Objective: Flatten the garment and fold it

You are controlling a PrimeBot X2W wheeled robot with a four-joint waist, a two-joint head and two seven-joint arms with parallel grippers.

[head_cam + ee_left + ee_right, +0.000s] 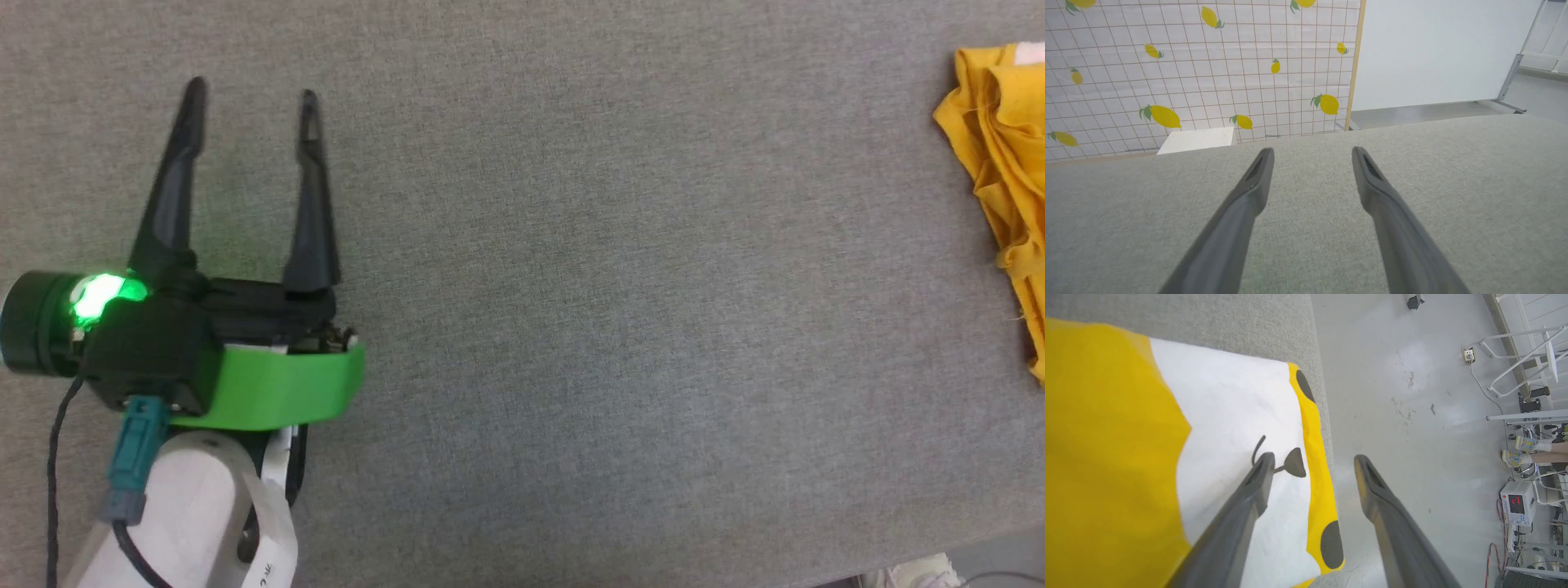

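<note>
The shirt (1000, 163) is lying bunched on the grey table (571, 327), at the far right of the head view. It is well apart from the left gripper (252, 88), which is hovering over bare cloth with its fingers spread wide, gripping nothing. The right gripper (1313, 456) is standing released too. One finger is hanging above the shirt's white muzzle patch and the other above the floor (1412, 396) beyond the table's edge, with nothing between them.

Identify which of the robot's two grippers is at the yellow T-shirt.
The right gripper: open, it hangs above the white muzzle patch of the yellow T-shirt. The left gripper, also open, has just bare grey table beneath.
</note>
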